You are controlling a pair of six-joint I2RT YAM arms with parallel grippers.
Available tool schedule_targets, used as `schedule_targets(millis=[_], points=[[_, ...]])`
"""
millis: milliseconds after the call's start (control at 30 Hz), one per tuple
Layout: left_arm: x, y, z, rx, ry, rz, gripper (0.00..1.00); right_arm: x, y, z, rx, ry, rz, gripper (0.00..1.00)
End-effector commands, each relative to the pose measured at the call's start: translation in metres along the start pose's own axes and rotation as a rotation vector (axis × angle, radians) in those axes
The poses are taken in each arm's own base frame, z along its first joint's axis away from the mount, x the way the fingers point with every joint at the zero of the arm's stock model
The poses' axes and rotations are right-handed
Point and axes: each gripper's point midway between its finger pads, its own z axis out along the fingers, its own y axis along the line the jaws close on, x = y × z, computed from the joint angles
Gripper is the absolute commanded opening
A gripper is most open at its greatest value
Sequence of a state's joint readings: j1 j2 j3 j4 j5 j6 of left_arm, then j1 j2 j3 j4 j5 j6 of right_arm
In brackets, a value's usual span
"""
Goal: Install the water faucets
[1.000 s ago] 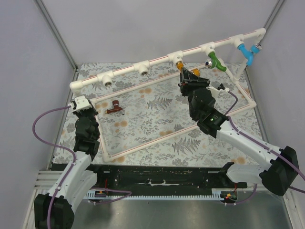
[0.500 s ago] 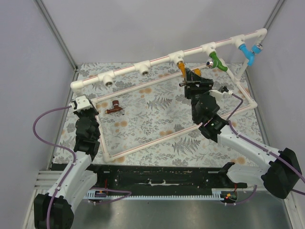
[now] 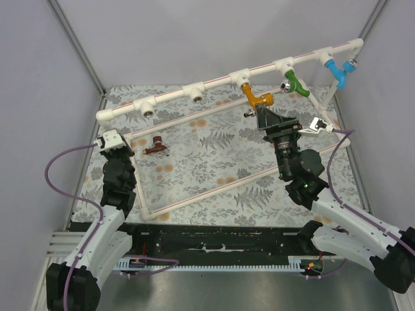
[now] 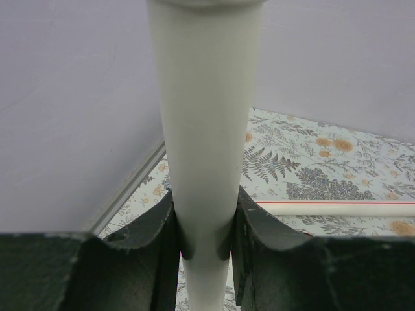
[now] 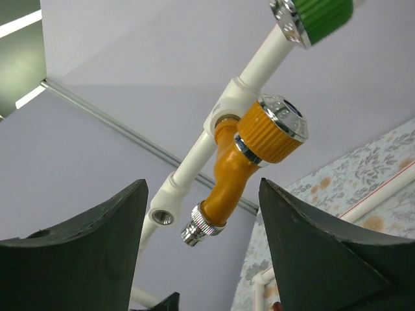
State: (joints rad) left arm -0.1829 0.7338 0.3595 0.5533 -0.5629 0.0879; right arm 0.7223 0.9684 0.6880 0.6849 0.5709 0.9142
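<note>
- The left gripper (image 4: 204,223) is clenched on a white pipe (image 4: 204,97). Its own wrist view shows the tube squeezed between both black fingers, which the overhead view barely lets you see.
- The right gripper (image 3: 275,120) is released, its jaws spread wide and grasping nothing.
- The orange-yellow faucet (image 5: 249,155) sits just ahead of those spread fingers, clear of both. It is seated in a tee fitting on the top rail (image 3: 170,98).
- The right wrist view adds the faucet's ribbed knob and its silvery spout, which angles downward.
- Only the overhead view shows the dark reddish-brown faucet (image 3: 155,146). It lies on the fern-patterned mat (image 3: 214,155), near the left gripper's right side and touched by neither arm.
- A green tap (image 5: 318,16) peeks in beyond the right gripper.
</note>
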Motion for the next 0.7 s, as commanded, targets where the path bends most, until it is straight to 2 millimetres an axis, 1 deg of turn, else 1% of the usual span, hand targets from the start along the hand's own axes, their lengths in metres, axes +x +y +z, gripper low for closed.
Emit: schedule_targets(millis=[0, 67, 100, 133, 167, 233, 267, 367, 467, 533, 667], points=[[-0.025, -0.016, 0.001, 0.075, -0.076, -0.037, 0.02, -0.004, 0.010, -0.020, -0.089, 0.089, -0.288, 0.77], [-0.025, -0.016, 0.001, 0.077, -0.075, -0.039, 0.02, 0.001, 0.013, -0.030, -0.154, 0.170, -0.496, 0.77], [-0.026, -0.016, 0.001, 0.078, -0.076, -0.040, 0.02, 0.004, 0.011, -0.035, -0.178, 0.217, -0.617, 0.77], [-0.025, -0.016, 0.001, 0.079, -0.075, -0.039, 0.02, 0.006, 0.015, -0.040, -0.248, 0.254, -0.760, 0.77], [-0.024, -0.016, 0.001, 0.079, -0.074, -0.038, 0.02, 0.009, 0.013, -0.046, -0.299, 0.298, -0.901, 0.77], [-0.026, -0.016, 0.001, 0.079, -0.076, -0.041, 0.02, 0.005, 0.016, -0.054, -0.412, 0.340, -1.179, 0.76], [-0.026, -0.017, 0.001, 0.081, -0.078, -0.041, 0.02, 0.002, 0.011, -0.056, -0.460, 0.362, -1.357, 0.76], [-0.026, -0.017, 0.001, 0.083, -0.076, -0.043, 0.02, -0.010, 0.012, -0.051, -0.558, 0.327, -1.726, 0.75], [-0.025, -0.018, 0.001, 0.085, -0.073, -0.041, 0.02, -0.012, 0.012, -0.043, -0.636, 0.268, -2.003, 0.75], [-0.025, -0.018, 0.001, 0.085, -0.072, -0.043, 0.02, -0.012, 0.016, -0.034, -0.669, 0.196, -2.135, 0.75], [-0.026, -0.019, 0.001, 0.090, -0.075, -0.049, 0.02, -0.004, 0.021, -0.019, -0.715, 0.122, -2.294, 0.74]])
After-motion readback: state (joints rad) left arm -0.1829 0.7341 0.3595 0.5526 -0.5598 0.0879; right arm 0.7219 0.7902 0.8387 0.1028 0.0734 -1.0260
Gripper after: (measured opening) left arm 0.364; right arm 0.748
